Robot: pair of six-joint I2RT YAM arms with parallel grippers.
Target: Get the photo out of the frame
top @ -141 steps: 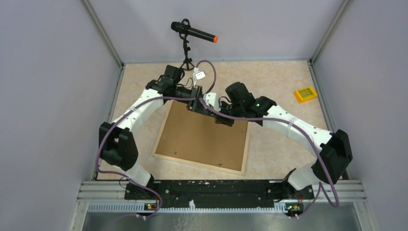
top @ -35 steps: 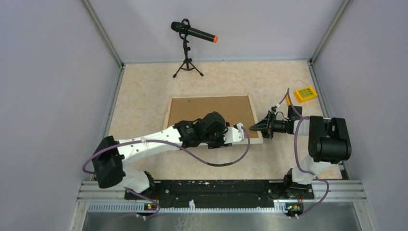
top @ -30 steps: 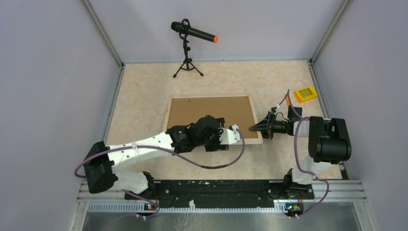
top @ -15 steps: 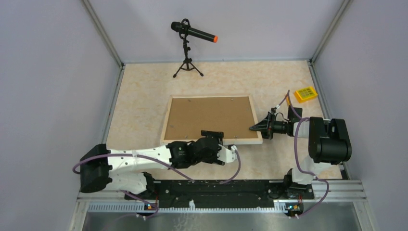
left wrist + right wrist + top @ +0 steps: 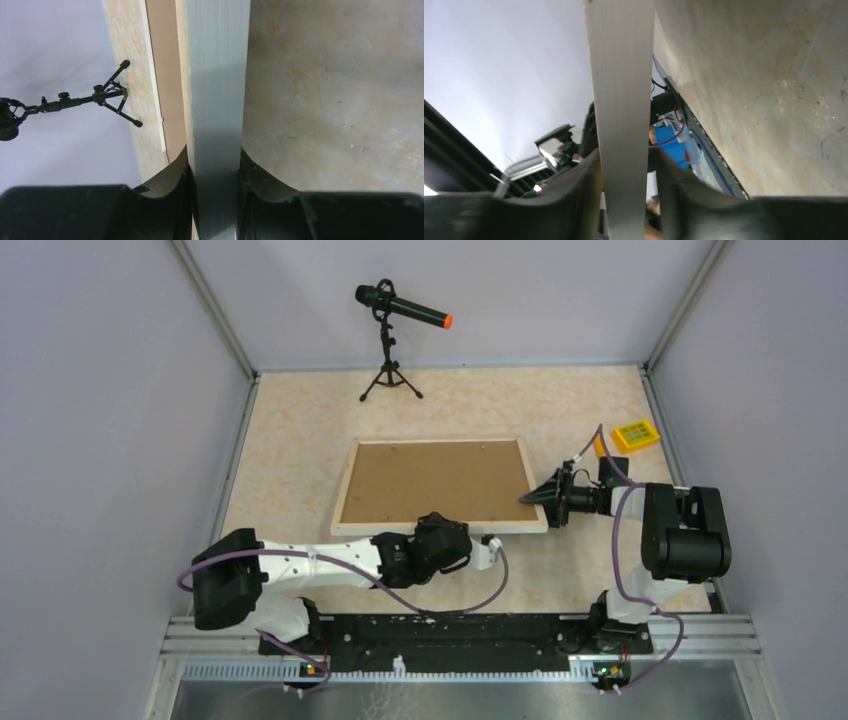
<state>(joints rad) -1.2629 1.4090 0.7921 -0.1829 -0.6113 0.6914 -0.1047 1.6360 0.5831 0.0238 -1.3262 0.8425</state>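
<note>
On frame (image 5: 438,480) edge now, left gripper (image 5: 214,167)

So the left gripper (image 5: 215,172) has the frame (image 5: 217,75) pinched by its edge down at 6 o'clock, with a dark finger (image 5: 167,200) snug against each side. That pale rail runs straight up to 12. Right beside it, toward 11, you can see a strip of the brown backing board (image 5: 165,75). The speckled beige table (image 5: 340,100) fills the whole 3 o'clock side. Out at 9 there's a black mic tripod (image 5: 110,97) against the pale wall (image 5: 55,45).
</note>
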